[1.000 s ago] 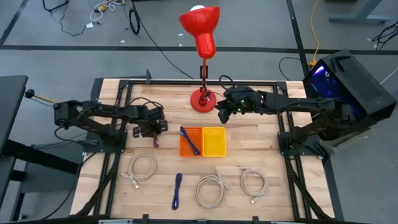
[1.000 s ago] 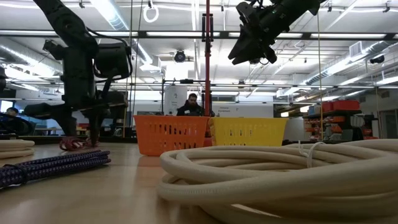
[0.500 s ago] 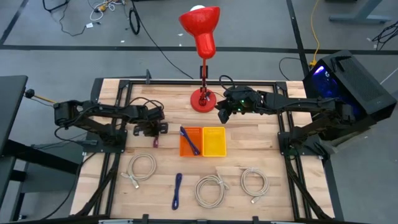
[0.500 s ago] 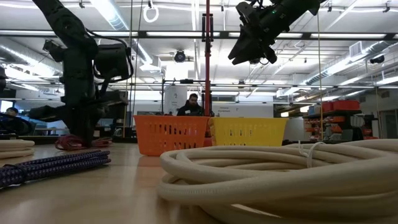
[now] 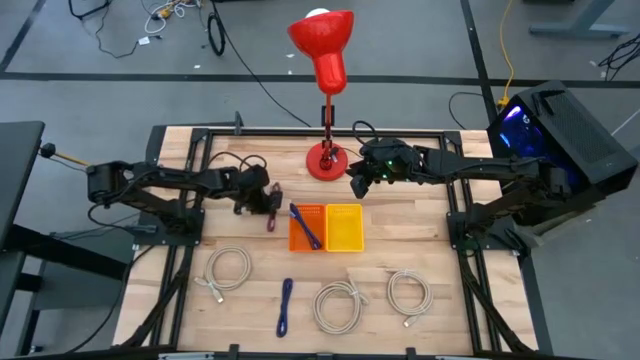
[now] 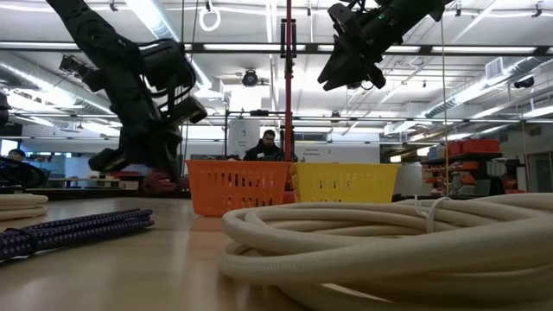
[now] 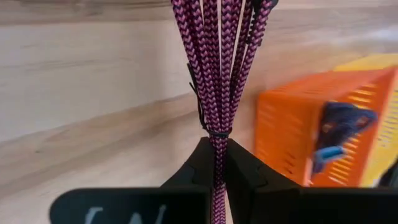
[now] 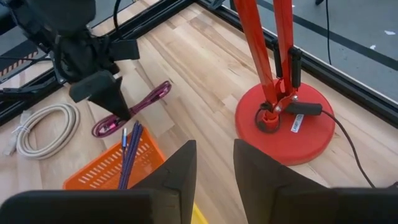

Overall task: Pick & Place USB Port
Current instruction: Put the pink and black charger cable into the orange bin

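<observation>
A magenta braided cable bundle (image 5: 272,214) (image 7: 217,68), bound by a black tie, is in my left gripper (image 5: 264,203), which is shut on it just left of the orange basket (image 5: 306,229). A blue cable (image 5: 305,224) lies in that basket, and a yellow basket (image 5: 344,227) stands against its right side. In the low view the bundle (image 6: 161,180) shows a little above the table line. My right gripper (image 5: 358,186) hangs open and high near the red lamp's base (image 5: 325,161), with nothing between its fingers (image 8: 214,168). My left gripper pinches the bundle between its two fingers just below the black tie (image 7: 216,142), with all the strands together. The fingers slant down from the table's left side and lie along the bundle. The rest of the bundle (image 8: 149,99) stretches out past the fingertips, low over the wood.
Three white cable coils (image 5: 228,268) (image 5: 338,306) (image 5: 407,292) and a dark blue braided cable (image 5: 285,306) lie toward the near edge. The red lamp's head (image 5: 325,42) reaches over the far edge. Black frame rails (image 5: 188,230) border both sides of the table.
My left gripper has shut on the magenta bundle, tipped over and swung toward the table's right edge, close to the orange basket. The bundle has gone with it, raised a little off the spot where it lay. My right arm has kept still.
</observation>
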